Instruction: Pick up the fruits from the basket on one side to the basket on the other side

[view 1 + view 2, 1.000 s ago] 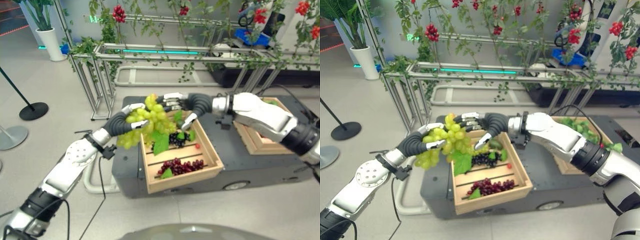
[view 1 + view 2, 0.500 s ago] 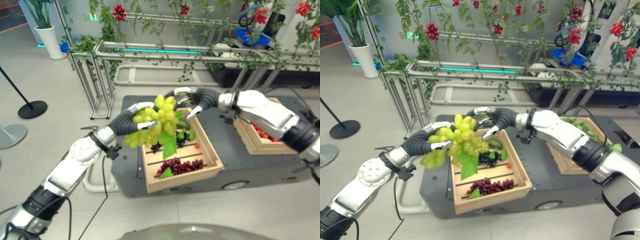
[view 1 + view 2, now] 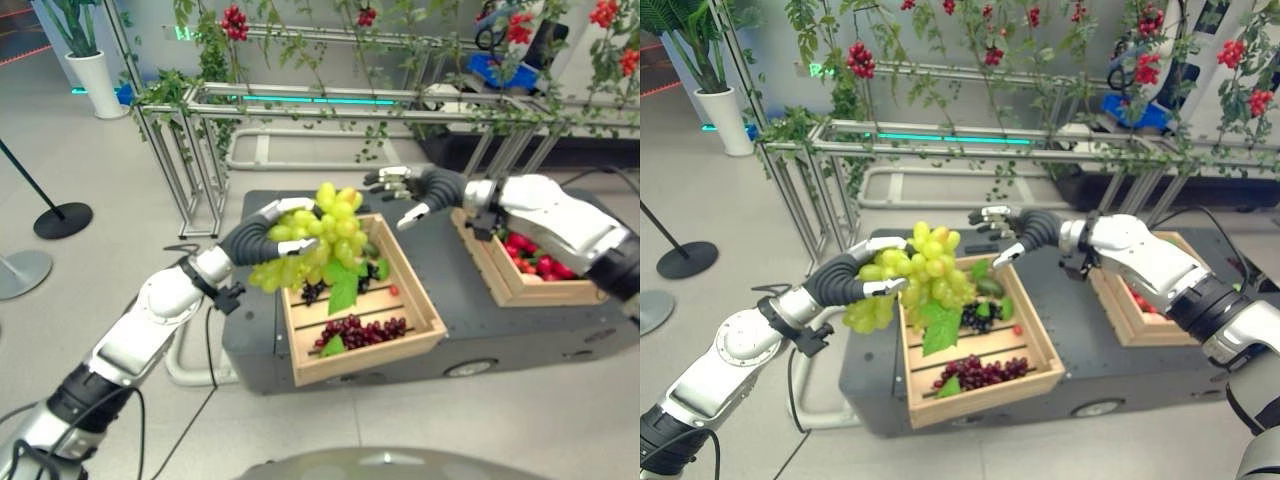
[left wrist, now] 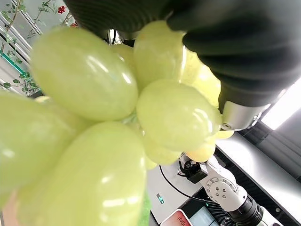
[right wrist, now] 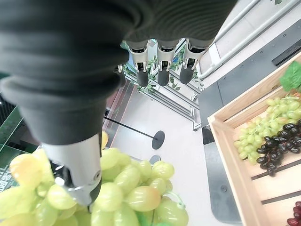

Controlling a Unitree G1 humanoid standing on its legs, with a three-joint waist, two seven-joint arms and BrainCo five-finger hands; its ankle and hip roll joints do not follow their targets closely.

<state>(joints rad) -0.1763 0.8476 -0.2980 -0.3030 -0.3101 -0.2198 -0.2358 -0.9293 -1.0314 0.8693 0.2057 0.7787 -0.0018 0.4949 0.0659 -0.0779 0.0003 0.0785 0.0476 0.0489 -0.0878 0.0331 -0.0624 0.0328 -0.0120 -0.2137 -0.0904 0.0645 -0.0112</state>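
Left eye view: left hand point(image 3: 272, 226) now carries the green grapes point(image 3: 318, 238) alone above the near crate point(image 3: 425, 312), fingers curled round them. Right hand point(image 3: 402, 190) has let go, fingers spread, retreating toward the far crate point(image 3: 490, 277).

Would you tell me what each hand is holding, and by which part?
The left hand grips the green grape bunch at its left side; the right hand holds nothing.

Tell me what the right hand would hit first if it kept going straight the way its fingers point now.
Probably the bunch of green grapes held up in the left hand. The open right hand points toward it across a gap; depth is unclear, so it might pass just behind.
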